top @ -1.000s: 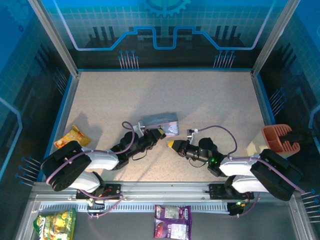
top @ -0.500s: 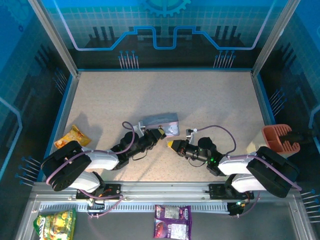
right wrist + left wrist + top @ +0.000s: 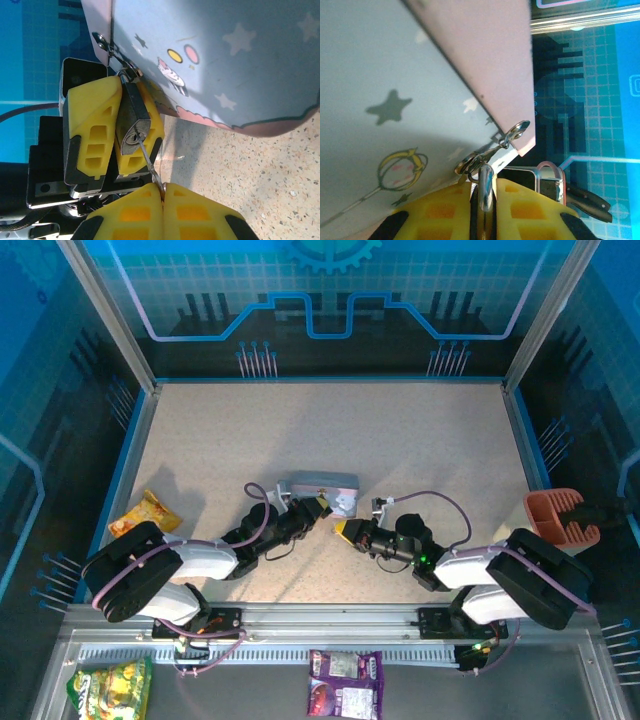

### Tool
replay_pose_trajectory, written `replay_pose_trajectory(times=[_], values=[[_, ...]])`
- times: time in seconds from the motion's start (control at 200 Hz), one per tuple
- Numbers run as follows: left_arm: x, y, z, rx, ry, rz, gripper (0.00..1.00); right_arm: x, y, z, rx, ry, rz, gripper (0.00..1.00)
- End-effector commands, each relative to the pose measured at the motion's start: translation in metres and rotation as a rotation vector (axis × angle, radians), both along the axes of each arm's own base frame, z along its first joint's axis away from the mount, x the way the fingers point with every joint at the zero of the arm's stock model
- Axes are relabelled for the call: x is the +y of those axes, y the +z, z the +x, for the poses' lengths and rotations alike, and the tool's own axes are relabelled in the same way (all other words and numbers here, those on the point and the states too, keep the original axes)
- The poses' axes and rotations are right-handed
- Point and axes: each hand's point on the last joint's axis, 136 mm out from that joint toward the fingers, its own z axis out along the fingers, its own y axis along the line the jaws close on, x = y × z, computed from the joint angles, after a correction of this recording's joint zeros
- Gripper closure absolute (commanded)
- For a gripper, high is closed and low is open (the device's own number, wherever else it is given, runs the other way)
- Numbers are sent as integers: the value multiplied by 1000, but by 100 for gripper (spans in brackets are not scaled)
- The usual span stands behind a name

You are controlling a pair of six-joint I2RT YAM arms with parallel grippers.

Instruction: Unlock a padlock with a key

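Left hand (image 3: 321,506) pinches small dark blocky padlock (image 3: 132,122), shackle through clasp of pale-blue cartoon tin (image 3: 225,60), near middle of worktop. Right hand (image 3: 162,192) pinches thin grey metal key (image 3: 147,157), tip at keyhole.

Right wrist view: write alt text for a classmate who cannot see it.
A thin key, pinched in the shut right gripper, meets the keyhole of a small padlock clamped in the left gripper. The padlock is hooked to the clasp of a pale blue cartoon-print tin above a speckled table.
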Motion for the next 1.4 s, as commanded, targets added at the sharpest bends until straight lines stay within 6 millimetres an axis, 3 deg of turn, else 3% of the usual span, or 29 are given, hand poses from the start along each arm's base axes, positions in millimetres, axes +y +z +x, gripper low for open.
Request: replay_pose_trajectory(times=[0.0, 0.595, 0.816, 0.996, 1.396], values=[[-19, 44, -6, -84, -66, -106, 98, -3, 8, 11, -3, -43, 54, 100], [-20, 38, -7, -76, -79, -81, 99, -5, 6, 20, 26, -61, 136, 100], [-16, 22, -15, -39, -95, -34, 99, -2, 11, 22, 23, -40, 140, 100], [-11, 19, -19, -38, -96, -12, 99, 2, 13, 24, 21, -28, 153, 100], [-25, 18, -21, -41, -141, -19, 99, 9, 19, 23, 11, -15, 170, 100]])
